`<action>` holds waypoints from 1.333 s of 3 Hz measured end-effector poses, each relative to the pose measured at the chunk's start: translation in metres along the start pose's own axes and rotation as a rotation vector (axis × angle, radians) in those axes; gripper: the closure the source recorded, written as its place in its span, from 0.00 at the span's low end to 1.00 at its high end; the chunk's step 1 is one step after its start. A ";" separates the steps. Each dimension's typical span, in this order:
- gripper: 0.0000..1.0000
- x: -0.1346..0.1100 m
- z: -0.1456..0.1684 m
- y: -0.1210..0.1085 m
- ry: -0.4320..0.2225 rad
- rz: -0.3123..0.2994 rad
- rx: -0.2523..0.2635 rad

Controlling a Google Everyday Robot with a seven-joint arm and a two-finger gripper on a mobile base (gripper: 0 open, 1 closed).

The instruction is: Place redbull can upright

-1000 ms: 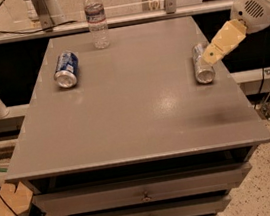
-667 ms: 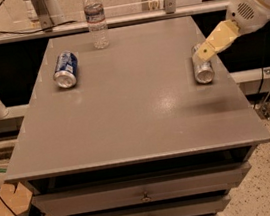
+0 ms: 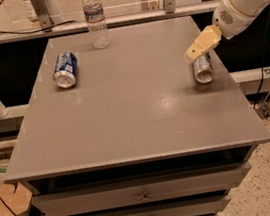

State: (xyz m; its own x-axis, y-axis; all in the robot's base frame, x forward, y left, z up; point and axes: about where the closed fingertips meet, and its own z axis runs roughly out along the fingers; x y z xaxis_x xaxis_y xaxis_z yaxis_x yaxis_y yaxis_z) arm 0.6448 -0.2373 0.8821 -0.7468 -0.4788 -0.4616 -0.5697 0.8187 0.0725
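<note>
A: Redbull can (image 3: 203, 69)?
B: On its side, right part of the table (image 3: 125, 111).
A: Gripper (image 3: 196, 51)?
B: Directly above the can in frame, upper right. Open or closed, can't tell.

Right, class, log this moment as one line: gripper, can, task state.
gripper: at far end of redbull can | redbull can: lying on side, near right edge of table | upright: not yet

The redbull can (image 3: 203, 68) is slim and silver-grey with faint blue markings; it lies on its side near the right edge of the surface (image 3: 135, 110), shiny end toward the camera; the end effector (image 3: 192, 53) hangs just over its far end
</note>
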 end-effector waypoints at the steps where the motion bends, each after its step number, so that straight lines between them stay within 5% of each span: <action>1: 0.00 -0.010 0.023 -0.014 0.015 0.000 0.006; 2: 0.00 -0.012 0.044 -0.023 0.034 0.012 0.003; 4: 0.41 -0.015 0.063 -0.029 0.094 0.000 0.027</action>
State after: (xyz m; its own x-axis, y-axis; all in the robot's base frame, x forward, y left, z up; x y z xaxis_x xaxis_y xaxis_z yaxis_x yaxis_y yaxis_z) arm 0.6942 -0.2344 0.8311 -0.7763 -0.5054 -0.3768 -0.5614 0.8261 0.0484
